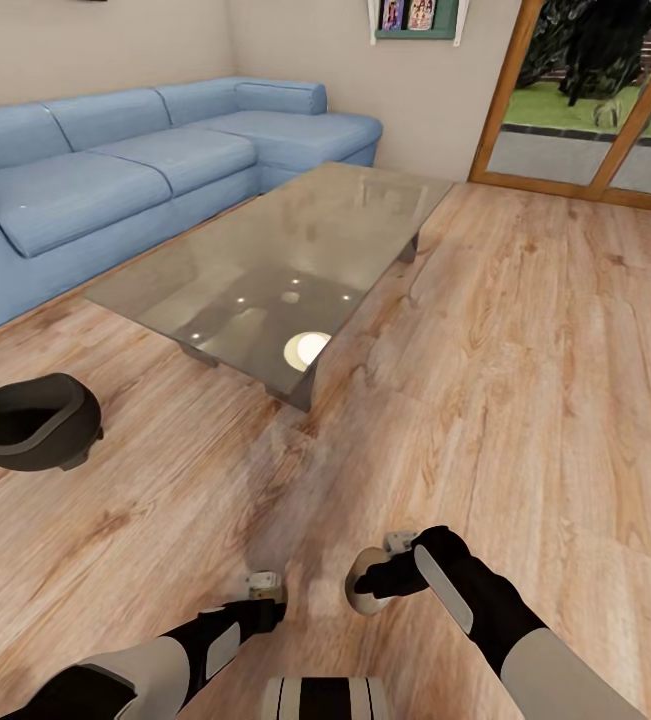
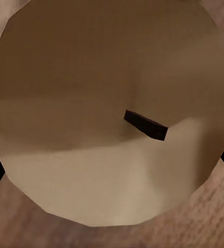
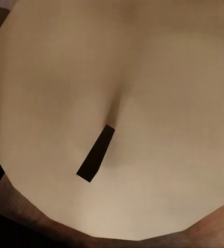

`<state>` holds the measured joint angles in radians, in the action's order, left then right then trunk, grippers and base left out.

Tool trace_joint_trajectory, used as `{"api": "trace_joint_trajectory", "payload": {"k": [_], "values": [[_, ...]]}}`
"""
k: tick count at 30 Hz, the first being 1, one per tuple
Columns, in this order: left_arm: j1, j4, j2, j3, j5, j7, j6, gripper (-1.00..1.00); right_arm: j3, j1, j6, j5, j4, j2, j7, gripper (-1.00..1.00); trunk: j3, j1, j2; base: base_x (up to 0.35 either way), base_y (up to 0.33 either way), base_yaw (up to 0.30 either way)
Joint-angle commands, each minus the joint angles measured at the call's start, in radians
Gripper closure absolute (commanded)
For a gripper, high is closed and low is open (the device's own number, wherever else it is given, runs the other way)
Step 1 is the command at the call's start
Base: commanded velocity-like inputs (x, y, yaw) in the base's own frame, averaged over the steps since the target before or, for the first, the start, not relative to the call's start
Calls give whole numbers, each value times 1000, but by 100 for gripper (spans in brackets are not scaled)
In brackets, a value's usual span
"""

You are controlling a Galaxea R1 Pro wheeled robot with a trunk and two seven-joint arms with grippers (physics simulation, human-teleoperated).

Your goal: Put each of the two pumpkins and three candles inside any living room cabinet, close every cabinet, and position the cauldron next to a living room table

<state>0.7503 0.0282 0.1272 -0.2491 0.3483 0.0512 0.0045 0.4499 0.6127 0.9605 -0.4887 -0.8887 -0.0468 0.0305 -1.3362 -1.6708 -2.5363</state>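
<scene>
Candles fill both wrist views — one tan disc with a dark wick (image 2: 145, 125) before our left gripper (image 1: 265, 588), another (image 3: 112, 119) before our right gripper (image 1: 370, 580), which seems clenched on it; the left grip we cannot tell. Cauldron (image 1: 35, 422) sits on the floor (image 1: 525, 380), near the table (image 1: 285, 255) — apart.

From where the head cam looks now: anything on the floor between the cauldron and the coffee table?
Nothing visible. The cauldron sits on bare wood floor off the near-left corner of the coffee table, apart from it. Only open planks lie between them.
</scene>
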Motion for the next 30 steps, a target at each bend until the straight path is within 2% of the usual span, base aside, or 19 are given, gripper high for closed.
{"api": "trace_joint_trajectory", "payload": {"k": [1, 12, 13, 30], "values": [[1, 2, 0, -7, 11, 4, 1, -100, 3, 1, 3, 4, -1, -2, 3, 100, -1, 0, 0, 79, 0, 0], [1, 2, 1, -7, 12, 4, 1, -100, 3, 1, 3, 4, -1, -1, 3, 100, -1, 0, 0, 23, 0, 0], [1, 2, 0, -7, 12, 4, 1, 100, 3, 1, 3, 4, -1, -1, 3, 100, -1, 0, 0, 0, 0, 0], [1, 2, 0, -7, 13, 4, 2, 100, 3, 1, 3, 4, 1, -1, 4, 100, -1, 0, 0, 0, 0, 0]]}}
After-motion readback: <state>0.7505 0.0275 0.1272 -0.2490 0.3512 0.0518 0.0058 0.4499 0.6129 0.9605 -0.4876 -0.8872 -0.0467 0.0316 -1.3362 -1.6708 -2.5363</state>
